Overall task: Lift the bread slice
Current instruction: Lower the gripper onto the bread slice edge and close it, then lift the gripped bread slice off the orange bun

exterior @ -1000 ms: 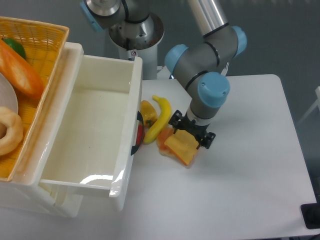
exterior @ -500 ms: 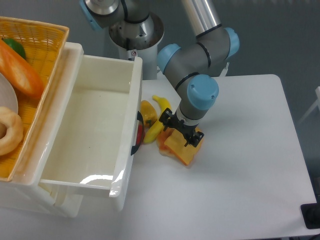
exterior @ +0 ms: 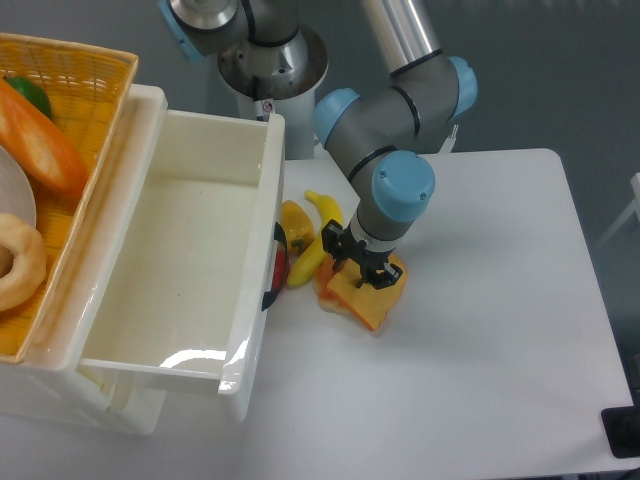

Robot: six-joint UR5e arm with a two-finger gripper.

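We find the flat, squarish orange-yellow toy bread slice (exterior: pixel 362 296) with darker orange crust edges lying on the white desk (exterior: pixel 480 330), roughly mid-desk and nearer its left edge than its right. The black two-finger end effector (exterior: pixel 359 264) of the grey and light-blue arm (exterior: pixel 385 150) sits directly on the slice's upper end, its fingers about half open and touching the slice; we cannot tell whether they actually clamp it. Just left of the slice we note a curved yellow toy banana (exterior: pixel 320 235) and, beside that, a yellow toy pepper (exterior: pixel 295 224). Both lie against the wall of a large white plastic bin (exterior: pixel 262 200) at the desk's left edge. A woven yellow basket (exterior: pixel 95 75) holding an orange baguette-like loaf (exterior: pixel 35 135) stands at the far left corner
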